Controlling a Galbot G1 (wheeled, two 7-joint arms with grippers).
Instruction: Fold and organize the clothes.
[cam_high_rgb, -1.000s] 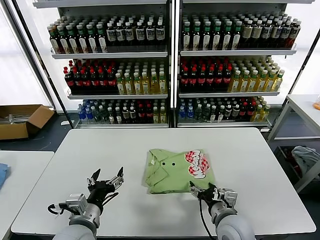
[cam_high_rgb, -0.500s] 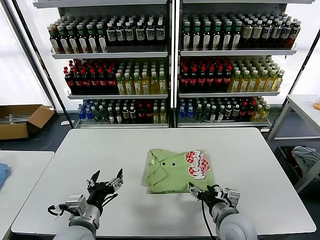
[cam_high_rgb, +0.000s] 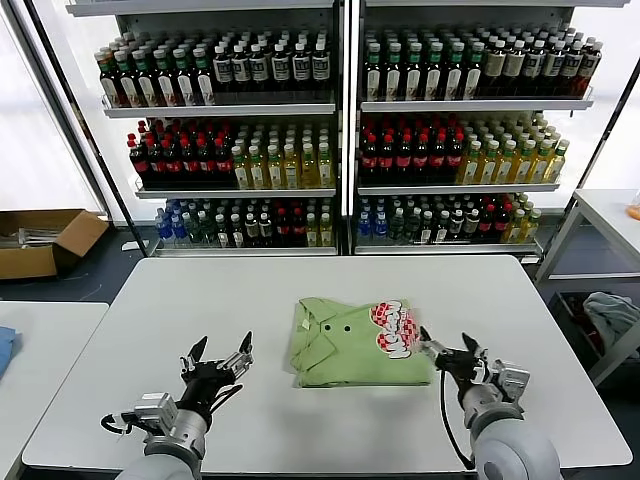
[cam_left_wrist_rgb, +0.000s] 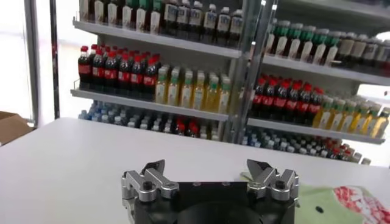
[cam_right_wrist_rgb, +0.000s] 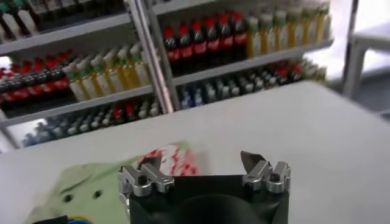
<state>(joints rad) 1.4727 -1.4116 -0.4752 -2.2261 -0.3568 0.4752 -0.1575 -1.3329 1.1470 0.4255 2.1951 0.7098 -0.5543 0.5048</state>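
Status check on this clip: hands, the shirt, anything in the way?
Left hand open, empty, left of shirt. Right hand open, empty, off its right edge. Folded light yellow-green shirt with red-and-white print flat on white table. Nothing in the way.

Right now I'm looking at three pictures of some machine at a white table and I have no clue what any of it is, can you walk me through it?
It is a robot with two arms, standing at a white table. The wide picture comes from a camera on its head, looking forward and down. The other two come from cameras on its wrists, so each shows that arm's own metal fingers up close.

On the table lies one light green shirt, folded into a neat rectangle with the collar, small buttons and a red-and-white print facing up.

The left hand hovers over bare table, apart from the shirt. The right hand hovers at the shirt's right edge, beside the print. Both are open and hold nothing.

Behind the table stand shelves of bottled drinks, and a cardboard box sits on the floor to the left.
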